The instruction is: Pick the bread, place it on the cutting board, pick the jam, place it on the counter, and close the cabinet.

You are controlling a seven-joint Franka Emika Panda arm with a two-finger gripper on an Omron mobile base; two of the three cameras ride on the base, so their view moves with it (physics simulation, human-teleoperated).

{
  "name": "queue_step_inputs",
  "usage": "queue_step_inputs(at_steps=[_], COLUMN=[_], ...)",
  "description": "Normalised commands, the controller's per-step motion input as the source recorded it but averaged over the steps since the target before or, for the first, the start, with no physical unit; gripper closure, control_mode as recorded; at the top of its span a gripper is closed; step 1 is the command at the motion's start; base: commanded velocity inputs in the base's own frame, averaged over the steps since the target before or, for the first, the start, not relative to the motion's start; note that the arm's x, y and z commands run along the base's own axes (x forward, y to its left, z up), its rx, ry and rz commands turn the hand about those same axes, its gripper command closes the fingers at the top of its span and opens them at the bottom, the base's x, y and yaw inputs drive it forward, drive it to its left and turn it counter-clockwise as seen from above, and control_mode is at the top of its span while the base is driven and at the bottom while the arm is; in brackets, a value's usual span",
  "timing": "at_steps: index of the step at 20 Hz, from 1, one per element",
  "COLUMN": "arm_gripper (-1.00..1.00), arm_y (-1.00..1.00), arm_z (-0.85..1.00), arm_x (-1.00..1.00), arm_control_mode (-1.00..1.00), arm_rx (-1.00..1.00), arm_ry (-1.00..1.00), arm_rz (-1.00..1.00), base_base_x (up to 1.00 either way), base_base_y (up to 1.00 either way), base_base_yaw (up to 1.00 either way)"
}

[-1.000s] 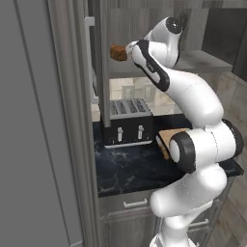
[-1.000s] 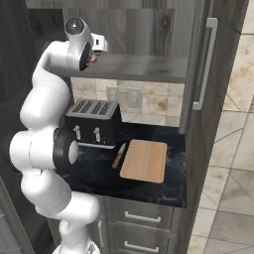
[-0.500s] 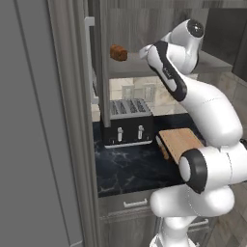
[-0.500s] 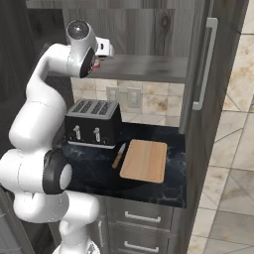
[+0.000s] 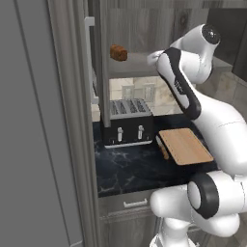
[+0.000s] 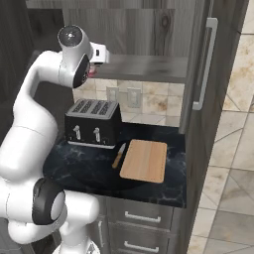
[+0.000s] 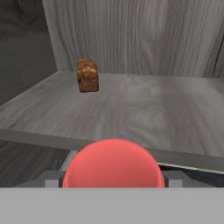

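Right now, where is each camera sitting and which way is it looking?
Left base view: behind the arm, on its left, looking forward and down at the counter and the bread; the arm rises at right.
Right base view: behind on its right, facing the same counter; the arm rises at left.
Hand view: on the hand, looking along the cabinet shelf towards the bread, the jam close at the bottom.
Shared: both base views show the toaster and the cutting board.

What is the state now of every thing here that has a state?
Cabinet: door open.
Bread: standing on the shelf.
Jam: held in the tool.
Tool: shut on the jam.
Board: flat on the counter, nothing on it.
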Motion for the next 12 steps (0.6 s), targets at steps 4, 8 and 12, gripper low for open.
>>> queue_step_inputs(at_steps=[4,8,12], arm_gripper=[1.0,1.0,1.0], arm_y=[0.0,0.0,0.0], arm_z=[0.0,-0.03,-0.01], arm_x=[-0.58,-0.56,-0.36], arm_control_mode=[-1.0,-1.0,-1.0], arm_rx=[0.0,0.0,0.0], arm_ry=[0.0,0.01,0.05], arm_rz=[0.0,0.0,0.0], base_base_x=[0.0,0.0,0.0], base_base_y=[0.0,0.0,0.0], base_base_yaw=[0.0,0.0,0.0])
